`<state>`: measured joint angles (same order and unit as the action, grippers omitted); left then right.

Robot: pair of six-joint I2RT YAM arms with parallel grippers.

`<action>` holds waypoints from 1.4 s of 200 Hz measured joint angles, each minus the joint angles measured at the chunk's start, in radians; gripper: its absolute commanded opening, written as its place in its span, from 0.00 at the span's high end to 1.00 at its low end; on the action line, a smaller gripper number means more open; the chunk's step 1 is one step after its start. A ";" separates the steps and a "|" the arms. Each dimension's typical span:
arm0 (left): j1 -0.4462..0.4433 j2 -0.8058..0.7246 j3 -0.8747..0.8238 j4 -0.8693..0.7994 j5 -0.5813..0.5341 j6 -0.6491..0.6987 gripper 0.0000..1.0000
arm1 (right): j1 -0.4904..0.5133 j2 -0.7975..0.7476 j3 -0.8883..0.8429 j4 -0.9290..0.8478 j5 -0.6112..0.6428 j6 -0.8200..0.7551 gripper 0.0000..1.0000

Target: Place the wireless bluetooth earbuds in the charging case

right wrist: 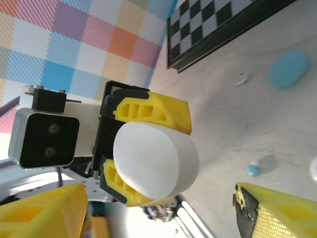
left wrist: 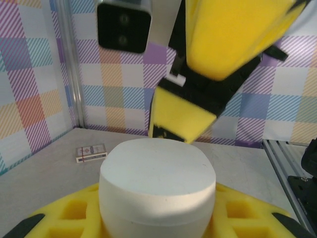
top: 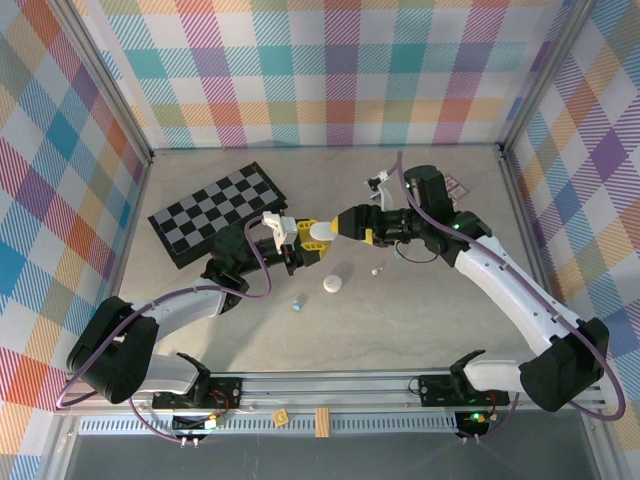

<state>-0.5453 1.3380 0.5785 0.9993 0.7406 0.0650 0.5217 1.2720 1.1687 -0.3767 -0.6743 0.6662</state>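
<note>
A tiny white plastic earbud [right wrist: 241,78] and a pale blue earbud [right wrist: 253,169] are seen lying loose on the grey table [top: 430,330]. The smooth white oval charging case [left wrist: 157,183], apparently closed, is clamped above them in the left gripper [top: 303,233]. The right gripper [top: 342,224] is held just beside it, jaws apart. Passing the case to the right gripper is judged the step in hand. Next, the case must be caught in the right jaws as the left ones let go.

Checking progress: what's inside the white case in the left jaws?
Nothing inside shows. The white case sits shut between the yellow jaws of the left gripper, so its lid hides whatever it holds.
</note>
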 measured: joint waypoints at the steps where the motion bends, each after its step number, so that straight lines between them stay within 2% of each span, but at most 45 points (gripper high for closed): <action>1: 0.000 0.000 0.000 0.001 0.000 0.000 0.66 | 0.000 0.001 -0.006 0.008 -0.005 0.008 0.24; 57: -0.011 0.007 0.000 0.040 -0.010 -0.021 0.67 | 0.000 0.039 -0.182 0.404 -0.164 0.327 0.46; 111: -0.011 0.010 0.000 0.055 -0.027 -0.024 0.66 | -0.002 0.044 -0.229 0.579 -0.195 0.470 0.73; 123: -0.011 0.010 0.000 0.055 -0.030 -0.024 0.60 | -0.004 0.044 -0.233 0.589 -0.194 0.480 0.75; 129: -0.011 0.010 0.000 0.055 -0.034 -0.021 0.51 | -0.004 0.044 -0.233 0.590 -0.191 0.480 0.74; 138: -0.011 0.010 0.000 0.053 -0.036 -0.021 0.39 | -0.003 0.044 -0.234 0.589 -0.181 0.475 0.75; 184: -0.024 -0.018 -0.007 -0.024 -0.056 0.038 0.10 | -0.005 0.021 -0.231 0.460 -0.059 0.317 0.74; 227: -0.024 -0.111 -0.052 -0.147 -0.125 0.091 0.00 | -0.026 0.060 -0.154 0.294 0.116 0.111 0.74; 280: -0.043 -0.225 -0.103 -0.355 -0.277 0.101 0.00 | -0.084 0.330 -0.032 0.222 0.272 -0.026 0.74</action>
<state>-0.5888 1.1133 0.4751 0.6441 0.4641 0.1661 0.4381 1.6024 1.1370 -0.1547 -0.4019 0.6407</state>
